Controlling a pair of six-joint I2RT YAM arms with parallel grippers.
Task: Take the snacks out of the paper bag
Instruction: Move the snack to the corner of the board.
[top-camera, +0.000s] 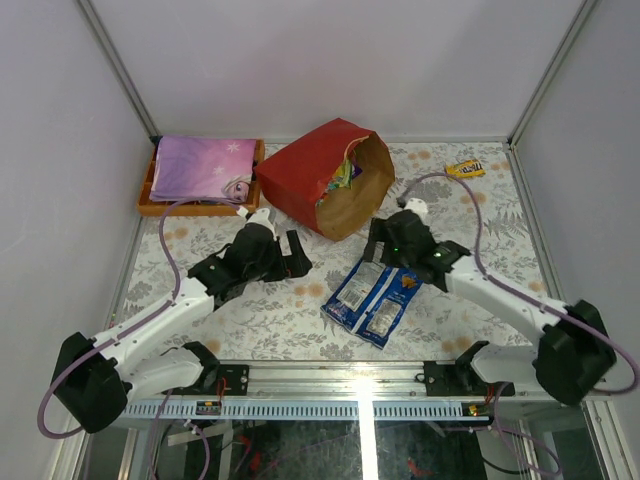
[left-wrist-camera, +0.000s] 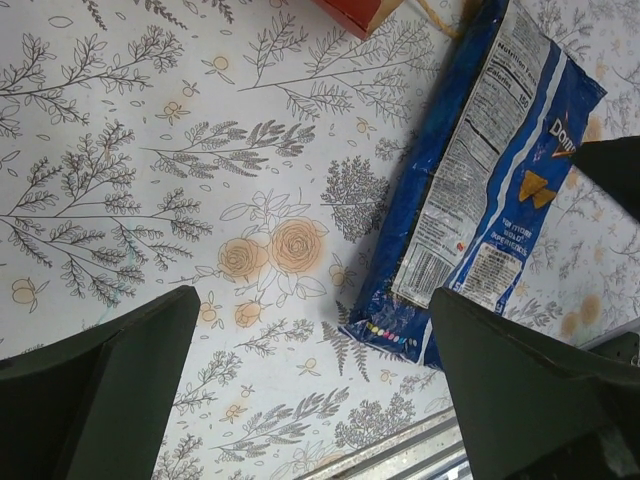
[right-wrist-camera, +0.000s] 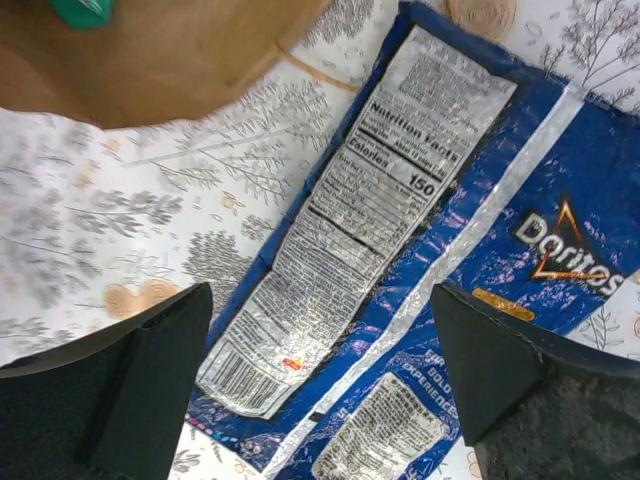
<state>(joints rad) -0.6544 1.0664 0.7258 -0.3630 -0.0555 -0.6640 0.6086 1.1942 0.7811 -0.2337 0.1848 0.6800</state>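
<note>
Floral-printed cloth covers the bench (top-camera: 270, 320), and on it a red paper bag with a brown kraft inside (top-camera: 310, 175) lies on its side at the far middle, its mouth gaping toward the right arm. Glossy coloured packets (top-camera: 343, 175) show in the mouth, and the right wrist view catches a teal packet (right-wrist-camera: 82, 10) there. A blue-and-white foil chip bag (top-camera: 372, 300) lies flat on the bench outside the mouth, and a small yellow bar (top-camera: 465, 169) lies at the far right. The left hand (top-camera: 297, 255) hovers just left of the chip bag, fingers wide apart and empty; the right hand (top-camera: 385, 252) hangs over its far end, likewise apart, gripping nothing. The step in hand looks like taking the chip bag from the bench: the right hand must reach down and close on it
</note>
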